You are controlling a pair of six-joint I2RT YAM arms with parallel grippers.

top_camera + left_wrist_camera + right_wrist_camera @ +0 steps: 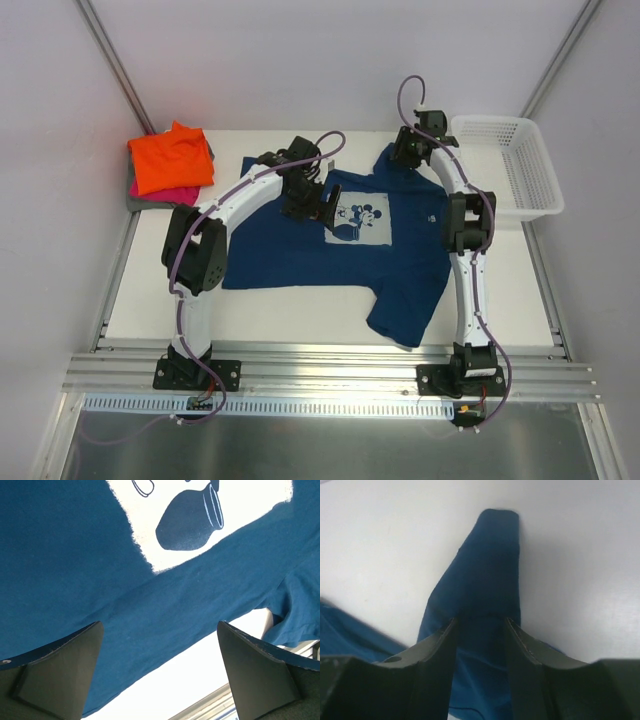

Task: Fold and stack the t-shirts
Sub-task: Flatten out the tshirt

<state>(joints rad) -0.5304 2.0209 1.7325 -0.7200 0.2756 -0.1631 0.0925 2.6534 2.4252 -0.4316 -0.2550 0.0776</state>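
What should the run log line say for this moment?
navy t-shirt: spread, unfolded | left end effector: open, near print | right end effector: astride sleeve, grip unclear | orange t-shirt: folded, far left

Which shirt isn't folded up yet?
The navy blue t-shirt with the mouse print, spread open in the middle. The orange, pink and grey ones sit folded in a far-left pile.
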